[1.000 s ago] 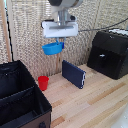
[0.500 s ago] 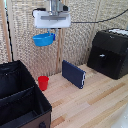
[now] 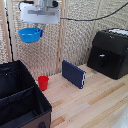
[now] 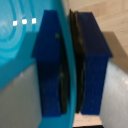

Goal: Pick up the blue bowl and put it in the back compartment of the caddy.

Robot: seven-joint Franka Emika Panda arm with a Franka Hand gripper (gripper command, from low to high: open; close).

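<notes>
Pickup done: blue bowl point(image 3: 30, 34) held aloft by rim, gripper point(image 4: 69, 65) fingers clamped on wall. Bowl carried high above caddy point(image 3: 20, 100); lowering into back compartment and release left.

A small red cup point(image 3: 43, 82) stands upright on the light wooden table point(image 3: 95, 107), out at about eight o'clock from the middle of my view. Near it, toward three o'clock, a dark navy flat slab point(image 3: 74, 74) stands on its long edge, tilted a little. Well apart from both, at about two o'clock, sits a hard black box-shaped appliance point(image 3: 110, 53) with a pale top edge. Behind everything runs a woven, tan-coloured screen point(image 3: 80, 35) as a back wall.
</notes>
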